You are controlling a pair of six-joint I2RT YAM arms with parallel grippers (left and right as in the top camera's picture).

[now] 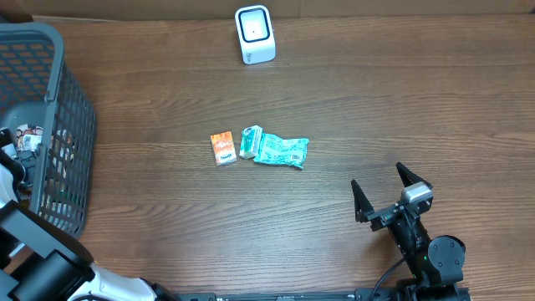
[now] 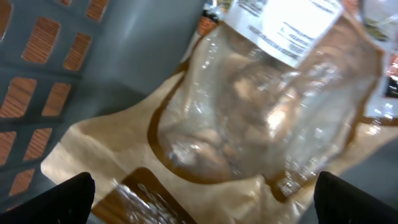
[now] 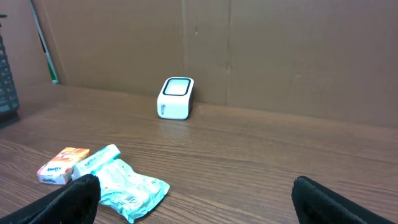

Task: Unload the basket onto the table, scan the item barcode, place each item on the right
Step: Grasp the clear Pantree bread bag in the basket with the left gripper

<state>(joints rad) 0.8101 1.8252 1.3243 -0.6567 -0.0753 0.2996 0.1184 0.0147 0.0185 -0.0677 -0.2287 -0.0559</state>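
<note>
A brown paper pouch [image 2: 249,124] with a clear window and a white label lies in the grey basket [image 2: 124,56]. My left gripper [image 2: 202,199] hangs just above it, open, its two black fingertips [image 2: 62,199] wide apart at the pouch's lower edge and not pinching it. The white barcode scanner [image 1: 254,34] stands at the far middle of the table, also in the right wrist view as the scanner [image 3: 175,98]. My right gripper [image 1: 378,177] rests open and empty at the front right, pointing toward the scanner.
An orange box [image 1: 222,149], a small teal-and-white box [image 1: 250,141] and a crumpled teal packet [image 1: 280,150] lie mid-table. The basket [image 1: 50,125] with more packages fills the left edge. A cardboard wall [image 3: 280,50] backs the table.
</note>
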